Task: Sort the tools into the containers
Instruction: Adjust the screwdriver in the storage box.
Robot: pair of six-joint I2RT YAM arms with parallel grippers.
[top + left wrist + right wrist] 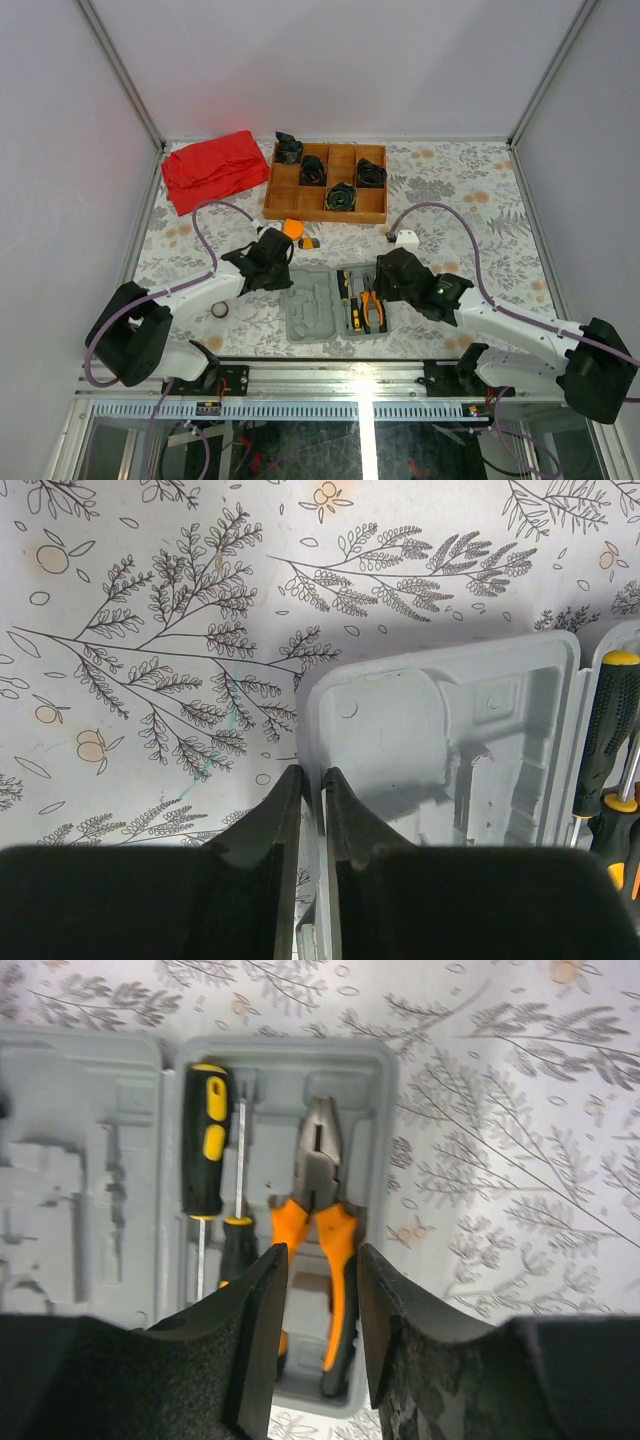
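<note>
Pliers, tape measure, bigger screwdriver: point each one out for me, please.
pliers (318, 1182): right wrist view, on the joint above the orange handles.
tape measure (292, 229): top external view, on its round orange body.
bigger screwdriver (205, 1140): right wrist view, on its black-and-yellow handle.

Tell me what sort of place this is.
Most likely a lab test cell, not a real workshop: blank white walls in a metal frame, the left arm and right arm bolted to a rail at the table edge, and a case staged on its floral cover.
</note>
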